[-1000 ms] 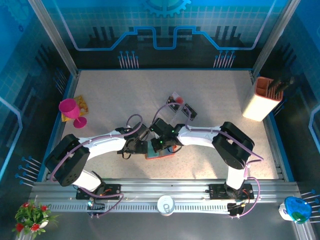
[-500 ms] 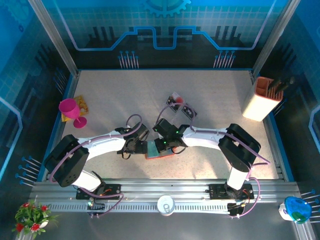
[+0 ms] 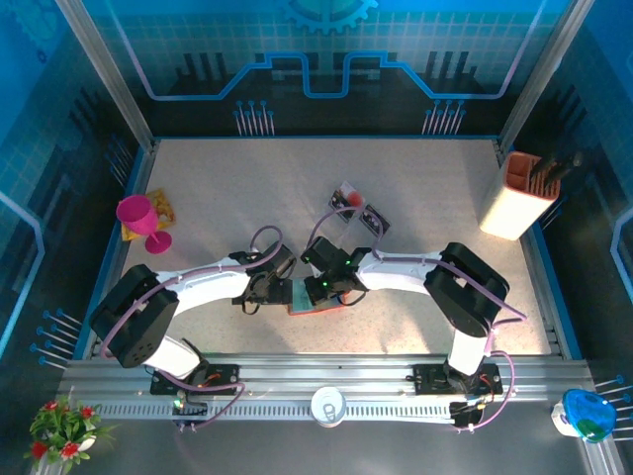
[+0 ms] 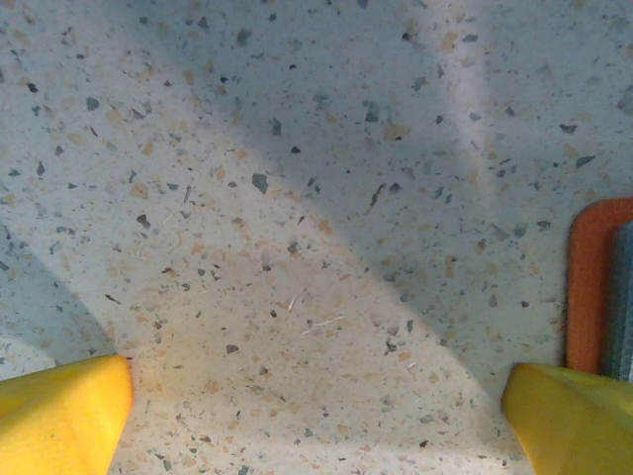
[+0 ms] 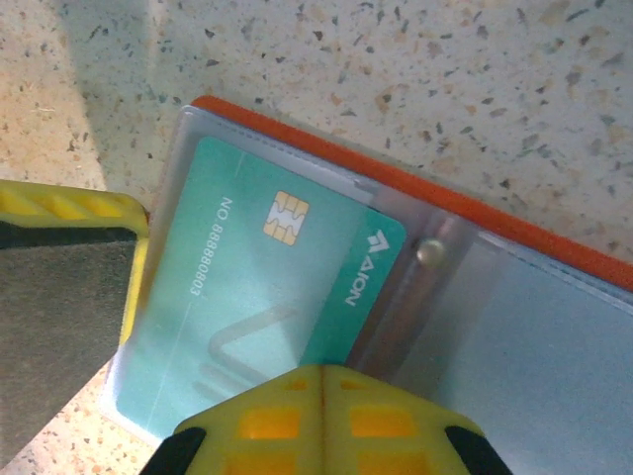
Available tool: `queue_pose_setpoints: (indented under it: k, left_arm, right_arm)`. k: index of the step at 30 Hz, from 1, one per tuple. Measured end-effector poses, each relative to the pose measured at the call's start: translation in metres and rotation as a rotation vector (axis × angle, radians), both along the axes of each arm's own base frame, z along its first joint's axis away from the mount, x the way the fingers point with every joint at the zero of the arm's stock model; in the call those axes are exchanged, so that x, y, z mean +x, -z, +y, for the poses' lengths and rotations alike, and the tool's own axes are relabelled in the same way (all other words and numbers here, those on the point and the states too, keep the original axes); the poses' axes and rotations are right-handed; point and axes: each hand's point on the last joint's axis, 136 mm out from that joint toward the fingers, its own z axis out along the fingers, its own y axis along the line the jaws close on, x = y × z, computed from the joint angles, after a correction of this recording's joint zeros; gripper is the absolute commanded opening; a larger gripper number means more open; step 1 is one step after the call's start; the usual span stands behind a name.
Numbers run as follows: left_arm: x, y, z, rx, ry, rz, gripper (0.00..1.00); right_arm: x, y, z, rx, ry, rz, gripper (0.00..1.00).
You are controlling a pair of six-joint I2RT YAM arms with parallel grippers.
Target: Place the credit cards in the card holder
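Note:
The orange-red card holder lies open near the table's front middle, its edge showing at the right of the left wrist view. A teal credit card sits partly under the clear sleeve of the card holder, one corner sticking out toward the snap. My right gripper is shut, fingertips pressed together right over the card's lower edge. My left gripper is open over bare table just left of the holder, one finger beside the sleeve. Two more credit cards lie farther back.
A pink goblet stands at the left edge beside a yellow item. A white and orange box with dark utensils stands at the back right. A can sits on the front rail.
My right arm swung slightly right and back while its shut gripper stayed over the card holder. The left arm has not moved.

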Motion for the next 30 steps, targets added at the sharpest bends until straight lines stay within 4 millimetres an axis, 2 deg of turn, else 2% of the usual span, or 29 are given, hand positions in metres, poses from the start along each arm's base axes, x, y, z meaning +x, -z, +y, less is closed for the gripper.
queue_pose_setpoints:
  k: [14,22,30]
  left_arm:
    - [0.001,-0.005,0.002,-0.006,-0.005,-0.013,0.99]
    - [0.013,-0.023,0.005,-0.036,-0.036,-0.076,0.99]
    - [0.012,-0.015,0.008,-0.015,-0.039,-0.051,0.99]
  right_arm:
    - [-0.001,-0.004,0.014,0.078,0.024,0.035,0.00]
    - [0.008,-0.012,-0.002,0.068,0.065,0.007,0.00]
    - [0.012,-0.011,-0.011,0.033,0.075,-0.010,0.00]
